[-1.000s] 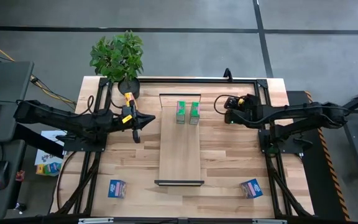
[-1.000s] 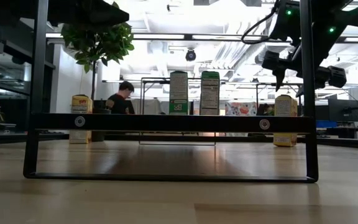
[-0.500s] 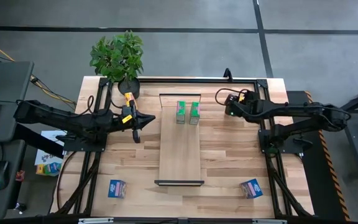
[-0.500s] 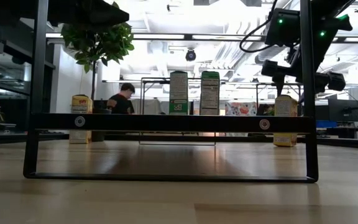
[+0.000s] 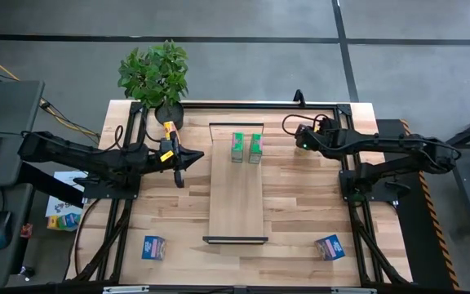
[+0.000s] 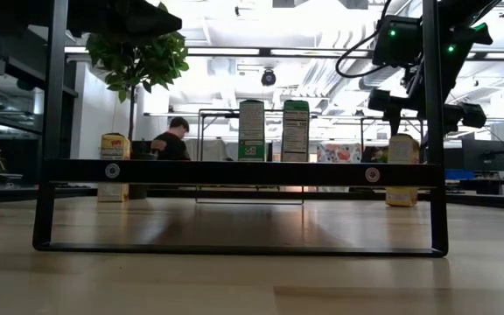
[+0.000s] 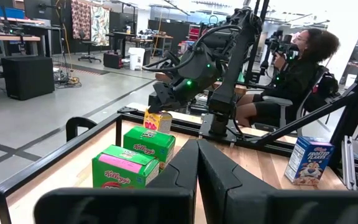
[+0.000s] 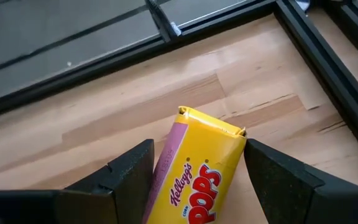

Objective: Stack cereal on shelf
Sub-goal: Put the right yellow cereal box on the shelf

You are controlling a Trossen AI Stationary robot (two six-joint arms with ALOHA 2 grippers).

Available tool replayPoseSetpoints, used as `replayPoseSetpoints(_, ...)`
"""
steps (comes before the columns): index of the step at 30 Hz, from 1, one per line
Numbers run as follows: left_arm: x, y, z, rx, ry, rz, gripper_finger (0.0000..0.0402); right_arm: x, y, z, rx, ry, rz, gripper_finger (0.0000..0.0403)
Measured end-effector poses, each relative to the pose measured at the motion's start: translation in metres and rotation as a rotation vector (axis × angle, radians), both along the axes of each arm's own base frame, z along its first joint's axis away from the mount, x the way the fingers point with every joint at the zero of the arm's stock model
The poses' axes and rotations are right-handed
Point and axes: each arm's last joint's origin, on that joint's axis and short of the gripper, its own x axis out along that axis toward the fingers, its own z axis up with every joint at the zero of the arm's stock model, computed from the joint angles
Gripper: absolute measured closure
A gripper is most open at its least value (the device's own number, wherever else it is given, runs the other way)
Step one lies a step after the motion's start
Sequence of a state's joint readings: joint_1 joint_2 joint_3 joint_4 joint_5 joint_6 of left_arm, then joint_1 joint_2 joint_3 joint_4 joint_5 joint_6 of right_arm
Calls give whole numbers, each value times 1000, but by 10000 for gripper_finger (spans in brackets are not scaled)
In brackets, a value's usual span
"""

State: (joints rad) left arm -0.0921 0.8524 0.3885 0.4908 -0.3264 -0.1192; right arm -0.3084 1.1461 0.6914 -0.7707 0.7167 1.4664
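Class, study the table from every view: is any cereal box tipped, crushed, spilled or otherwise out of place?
Nothing stands out. Two green boxes stand upright side by side on the shelf; both blue boxes and the yellow box under the open right gripper look intact.

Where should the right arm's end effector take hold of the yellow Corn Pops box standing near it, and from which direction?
Grip the yellow Corn Pops box across its two broad faces near the top, coming down at a slant. It stands upright on the table, and the right end effector, fingers open, already straddles it from above.
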Motion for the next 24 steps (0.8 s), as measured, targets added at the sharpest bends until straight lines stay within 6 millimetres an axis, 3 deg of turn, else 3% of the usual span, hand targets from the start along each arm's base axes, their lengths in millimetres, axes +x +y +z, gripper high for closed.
replayPoseSetpoints(9,0,0,0,0,0,0,401,-3,-9,-3,138,49,113,162)
replayPoseSetpoints(19,0,0,0,9,2,1,401,-2,-14,-2,155,87,222,162)
replayPoseSetpoints(24,0,0,0,9,2,1,401,0,-13,-2,166,97,283,184)
